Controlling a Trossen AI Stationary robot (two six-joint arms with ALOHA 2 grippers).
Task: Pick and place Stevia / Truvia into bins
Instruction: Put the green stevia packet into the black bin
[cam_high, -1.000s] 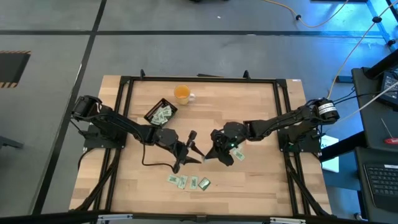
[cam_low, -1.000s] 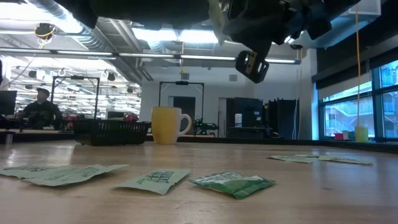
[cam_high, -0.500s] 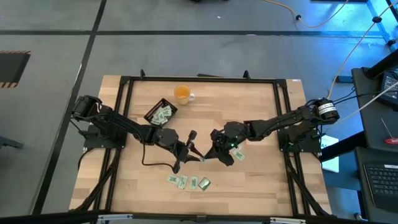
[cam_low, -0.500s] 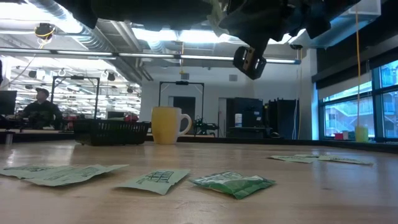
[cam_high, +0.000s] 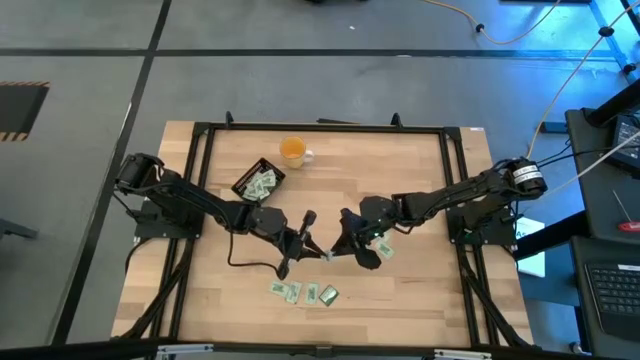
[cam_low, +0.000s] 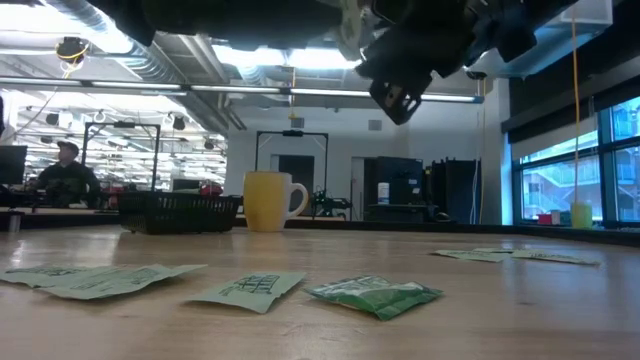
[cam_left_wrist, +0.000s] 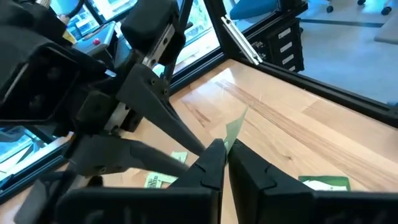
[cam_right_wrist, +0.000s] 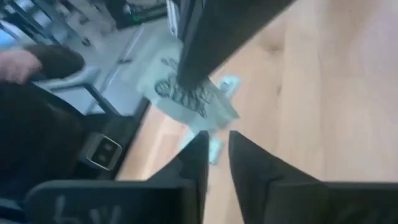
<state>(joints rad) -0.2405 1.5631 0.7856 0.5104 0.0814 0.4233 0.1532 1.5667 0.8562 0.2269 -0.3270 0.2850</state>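
You have a wooden surface (cam_high: 400, 290) with both arms meeting over its middle, raised clear of the wood; the black bin (cam_high: 258, 180) sits toward the far left beside the orange cup (cam_high: 292, 151), and it already holds several Stevia sachets (cam_high: 263, 185), so part of the job looks done.

Your left end effector (cam_high: 311, 238) is pinched shut on 1 sachet (cam_left_wrist: 235, 129), which stands edge-up out of its tips in the left wrist view; your right end effector (cam_high: 342, 240) sits just beside it, tips almost touching the same packet, with a narrow gap between its fingers (cam_right_wrist: 193, 155); I judge this a hand-over in which the right side is letting go, though whether it still pinches the paper I cannot tell.

What remains: 4 loose sachets (cam_high: 305, 293) lie near the front edge, another (cam_high: 384, 250) lies under the right arm, and the held sachet has yet to reach the bin; I would call the task roughly halfway.
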